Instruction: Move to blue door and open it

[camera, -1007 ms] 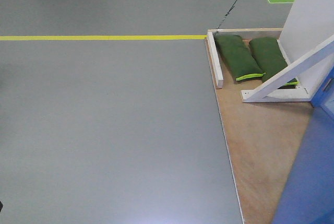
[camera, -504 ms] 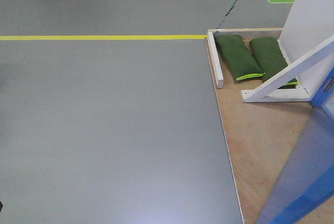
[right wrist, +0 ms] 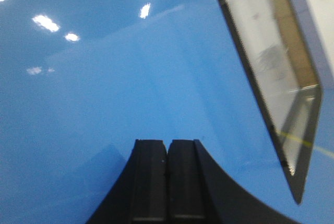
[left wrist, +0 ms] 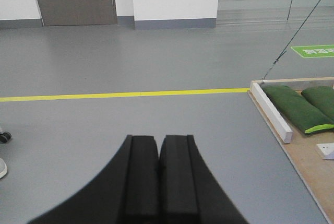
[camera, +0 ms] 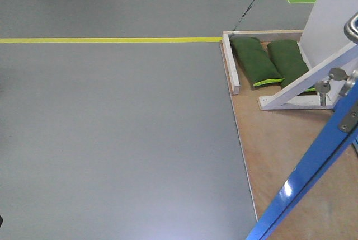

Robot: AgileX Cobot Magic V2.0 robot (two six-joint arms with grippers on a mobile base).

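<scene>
The tall glossy bright-blue door panel [camera: 307, 175] stands over the right part of the flat plywood platform [camera: 274, 139]. It is seen almost edge-on as a slanted strip, with its dark latch plate [camera: 348, 118] on the edge and its silver lever handle [camera: 351, 26] above, while two dark green sandbags [camera: 254, 61] lie at the far end of the platform beside a white wooden triangular brace [camera: 305, 80]. The left gripper [left wrist: 158, 143] has its black pads pressed together with nothing between them and hangs over the grey floor [left wrist: 104, 130] to the left of the platform, on the near side of a yellow floor line [left wrist: 120, 95]. The right gripper [right wrist: 167, 148] is also closed and empty, and it points at the shiny blue face of the door from very near, but it cannot be told whether it touches.
</scene>
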